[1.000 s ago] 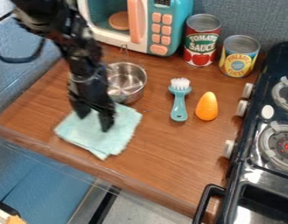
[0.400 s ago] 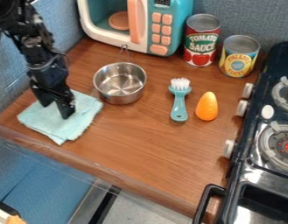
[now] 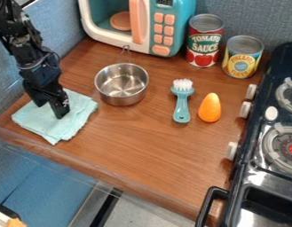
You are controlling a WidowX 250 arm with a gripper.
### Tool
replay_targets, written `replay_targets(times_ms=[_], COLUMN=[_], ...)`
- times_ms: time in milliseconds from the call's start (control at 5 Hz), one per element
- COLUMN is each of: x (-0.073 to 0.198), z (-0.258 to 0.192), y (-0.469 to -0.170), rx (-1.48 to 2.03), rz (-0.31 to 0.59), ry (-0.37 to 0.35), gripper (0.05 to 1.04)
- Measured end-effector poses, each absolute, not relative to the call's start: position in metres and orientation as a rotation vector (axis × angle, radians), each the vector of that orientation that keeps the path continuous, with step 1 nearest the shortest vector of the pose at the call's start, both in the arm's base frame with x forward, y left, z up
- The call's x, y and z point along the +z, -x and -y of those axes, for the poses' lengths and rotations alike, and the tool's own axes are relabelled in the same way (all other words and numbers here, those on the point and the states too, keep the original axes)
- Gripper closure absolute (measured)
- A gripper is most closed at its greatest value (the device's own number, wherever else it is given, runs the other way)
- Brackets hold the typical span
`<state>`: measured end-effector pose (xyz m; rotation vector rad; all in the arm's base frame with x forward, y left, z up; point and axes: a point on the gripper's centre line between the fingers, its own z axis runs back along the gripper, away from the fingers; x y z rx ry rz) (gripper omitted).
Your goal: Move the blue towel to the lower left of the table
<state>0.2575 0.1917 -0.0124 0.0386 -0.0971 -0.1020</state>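
Note:
The gripper [image 3: 49, 111] is at the left of the table, pointing down onto the blue towel. Its two fingers stand apart, with their tips at the towel's surface. Light blue and folded, the towel [image 3: 57, 129] lies flat near the table's left corner and front edge, partly covered by the gripper. Whether any cloth is pinched between the fingertips cannot be made out.
Just right of the towel is a metal pot [image 3: 122, 84]. Further right lie a brush [image 3: 182, 106] and an orange egg-shaped object [image 3: 209, 107]. A toy microwave [image 3: 163, 26], two cans [image 3: 205, 42] and a stove [image 3: 260, 146] stand behind and to the right.
Gripper and towel have shifted left together, quickly at first and then slightly more. The pot, partly hidden behind the arm before, is now uncovered. The fingers have stayed apart.

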Motion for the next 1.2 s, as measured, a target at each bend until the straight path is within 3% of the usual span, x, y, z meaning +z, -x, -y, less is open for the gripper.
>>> replay_targets(times_ms=[600, 800, 1200], x=[0.008, 0.018, 0.037], z=[-0.175, -0.171, -0.159], y=[-0.246, -0.247, -0.249], rx=[-0.062, -0.083, -0.107], rz=[0.062, 0.058, 0.070], ry=[0.045, 0.041, -0.032], gripper=[0.085, 0.085, 0.084])
